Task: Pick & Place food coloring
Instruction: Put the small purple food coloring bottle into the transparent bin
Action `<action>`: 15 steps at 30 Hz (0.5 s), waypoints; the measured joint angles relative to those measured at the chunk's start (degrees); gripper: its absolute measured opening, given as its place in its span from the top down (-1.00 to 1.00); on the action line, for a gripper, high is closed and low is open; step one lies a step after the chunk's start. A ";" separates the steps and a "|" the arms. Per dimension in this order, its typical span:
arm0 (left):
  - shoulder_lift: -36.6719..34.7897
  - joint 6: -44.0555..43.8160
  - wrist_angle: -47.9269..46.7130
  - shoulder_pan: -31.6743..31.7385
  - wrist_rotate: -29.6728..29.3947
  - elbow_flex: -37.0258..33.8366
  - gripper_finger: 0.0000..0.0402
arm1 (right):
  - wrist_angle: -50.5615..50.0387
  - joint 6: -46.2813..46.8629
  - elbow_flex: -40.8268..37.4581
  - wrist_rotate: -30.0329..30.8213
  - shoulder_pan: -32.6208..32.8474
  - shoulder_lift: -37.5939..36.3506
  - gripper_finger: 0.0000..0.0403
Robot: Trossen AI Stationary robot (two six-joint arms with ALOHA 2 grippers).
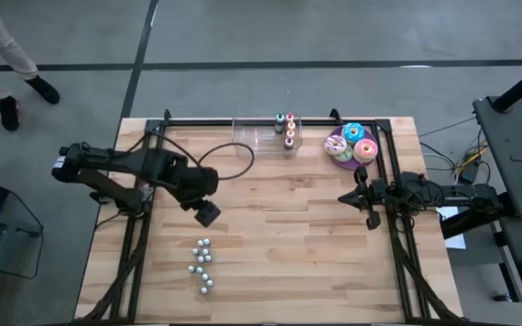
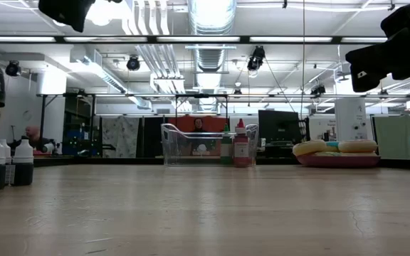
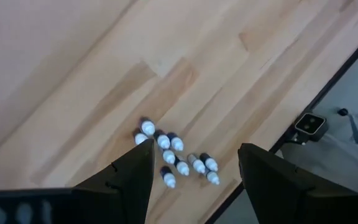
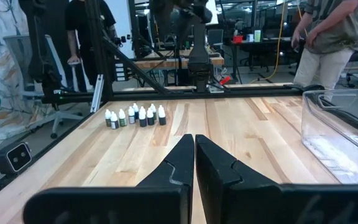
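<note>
High view: food coloring (image 1: 285,131) stands at the table's far edge, about six tiny upright bottles in two tight rows with coloured caps, at the right end of a clear bin (image 1: 259,136); inside or just beside it, cannot tell. Doughnuts (image 1: 353,143) sit near, to their right.

Left gripper (image 1: 207,214) hangs released, jaws half open, well apart from the food coloring, looking down on a cluster of white-capped bottles (image 3: 174,158) near the front edge. Right gripper (image 1: 350,196) is clenched on nothing at the right side.

Risks, as judged:
- Bottles packed close; open jaws may topple neighbours.
- Tiny, top-heavy, likely to tip or slip.
- Bin wall may block a finger.
- Wrong bottles grabbed.
</note>
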 joint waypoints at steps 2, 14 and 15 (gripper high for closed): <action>0.51 -1.77 0.00 -1.47 0.01 0.00 -0.01 | 0.02 0.00 -0.01 0.00 -0.01 0.00 0.96; 6.95 -2.42 0.33 -6.94 -1.49 -0.02 -0.01 | 0.02 0.00 0.01 0.02 -0.01 -0.02 0.96; 7.26 -0.93 0.22 -7.24 -2.02 -0.02 -0.01 | 0.02 0.00 0.01 0.00 0.01 -0.04 0.96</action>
